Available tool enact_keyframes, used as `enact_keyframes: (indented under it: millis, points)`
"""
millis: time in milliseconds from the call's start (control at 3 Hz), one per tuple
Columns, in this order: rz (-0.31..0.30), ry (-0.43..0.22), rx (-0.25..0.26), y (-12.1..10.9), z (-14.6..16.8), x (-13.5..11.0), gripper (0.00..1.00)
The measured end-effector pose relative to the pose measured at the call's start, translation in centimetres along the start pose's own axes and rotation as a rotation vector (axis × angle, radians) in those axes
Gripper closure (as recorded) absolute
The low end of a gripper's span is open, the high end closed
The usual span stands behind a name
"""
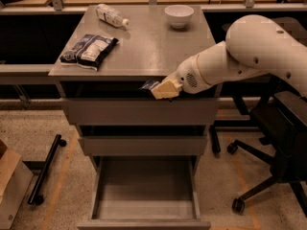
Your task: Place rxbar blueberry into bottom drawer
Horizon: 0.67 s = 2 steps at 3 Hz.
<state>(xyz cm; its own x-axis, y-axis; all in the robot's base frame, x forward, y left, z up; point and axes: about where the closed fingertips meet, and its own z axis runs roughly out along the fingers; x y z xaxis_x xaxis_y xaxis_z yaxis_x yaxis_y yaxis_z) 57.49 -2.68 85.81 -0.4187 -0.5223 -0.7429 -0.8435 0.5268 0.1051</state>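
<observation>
My gripper (160,88) hangs in front of the cabinet's front edge, just above the top drawer front, and is shut on the rxbar blueberry (148,85), a small dark navy wrapper that sticks out to the left of the tan fingers. The bottom drawer (144,208) is pulled out below, its plain grey floor bare. The gripper is well above it and slightly right of its middle.
On the grey cabinet top (144,47) lie a dark-and-white crinkled bag (88,50), a plastic bottle on its side (110,15) and a white bowl (179,16). A black office chair (273,143) stands at the right. A black bar (45,169) lies on the floor at left.
</observation>
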Motion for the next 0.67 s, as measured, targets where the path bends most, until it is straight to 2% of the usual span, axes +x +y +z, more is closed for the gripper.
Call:
enact_keyframes:
  millis: [333,667]
  points:
    - [-0.007,0.005,-0.012,0.1,0.5,0.1,1.0]
    - [-0.033,0.033,-0.063,0.6,2.8,0.9,1.0]
